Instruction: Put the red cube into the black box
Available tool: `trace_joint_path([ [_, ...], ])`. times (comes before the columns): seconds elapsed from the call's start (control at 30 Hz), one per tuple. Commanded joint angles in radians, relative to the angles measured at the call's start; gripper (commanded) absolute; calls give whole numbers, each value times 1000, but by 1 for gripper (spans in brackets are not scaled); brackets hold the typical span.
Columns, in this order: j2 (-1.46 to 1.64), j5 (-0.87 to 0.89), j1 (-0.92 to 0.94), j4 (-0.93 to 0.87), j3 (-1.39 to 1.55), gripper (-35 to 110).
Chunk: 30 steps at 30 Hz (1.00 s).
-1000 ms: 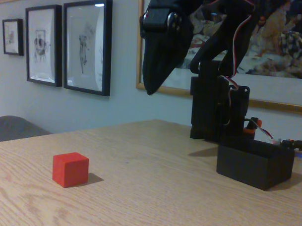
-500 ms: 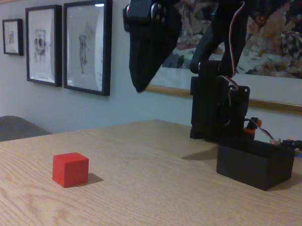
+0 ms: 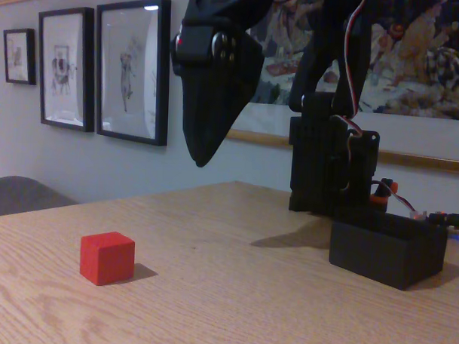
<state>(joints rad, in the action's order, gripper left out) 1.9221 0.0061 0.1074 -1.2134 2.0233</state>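
The red cube (image 3: 106,257) rests on the wooden table at the lower left of the fixed view. A low black box (image 3: 387,248) stands on the table at the right, in front of the arm's black base. My black gripper (image 3: 200,157) hangs high above the table, tip pointing down, between cube and box and well above and right of the cube. Its fingers look pressed together into one dark wedge with nothing held.
The arm's black base tower (image 3: 331,164) stands behind the box, with an orange-red part (image 3: 378,194) and wires beside it. Framed pictures hang on the wall behind. A grey chair back (image 3: 21,193) shows at the far left edge.
The gripper has swung left toward the cube's side and come down a little. Cube and box have not moved.
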Motion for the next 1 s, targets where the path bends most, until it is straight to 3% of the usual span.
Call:
trace_joint_path([
  [0.0,51,6,5,0,3,-35],
  [0.1,49,14,-9,6,25,-27],
  [0.23,106,-28,-31,15,95,14],
  [0.47,52,-71,-31,-9,91,34],
  [0.6,71,-81,-18,-5,118,55],
  [0.97,-114,-69,43,2,-31,53],
])
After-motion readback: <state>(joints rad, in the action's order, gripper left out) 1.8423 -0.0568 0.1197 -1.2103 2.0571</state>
